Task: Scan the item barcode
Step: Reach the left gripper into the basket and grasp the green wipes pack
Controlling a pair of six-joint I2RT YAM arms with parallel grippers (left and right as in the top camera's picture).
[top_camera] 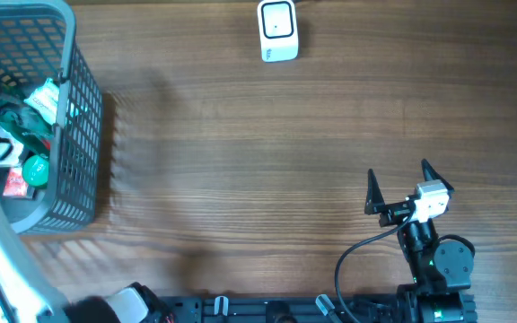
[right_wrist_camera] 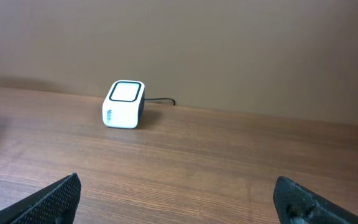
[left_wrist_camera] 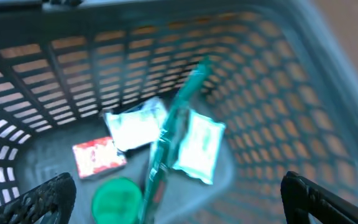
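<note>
Overhead, at left: grey plastic mesh basket [top_camera: 77, 135] holds items [top_camera: 43, 97]; white box-shaped scanner [top_camera: 278, 30] at far centre; right gripper [top_camera: 398, 170] jaws apart, empty. L wrist: left gripper [left_wrist_camera: 176, 186] jaws apart, empty, above teal long packet [left_wrist_camera: 179, 118], green round lid [left_wrist_camera: 115, 199] inside basket. R wrist: scanner ahead, well apart.

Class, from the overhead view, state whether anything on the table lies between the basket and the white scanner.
Nothing visible does: only bare table separates the basket from the scanner; items must first clear the basket's wall.
</note>
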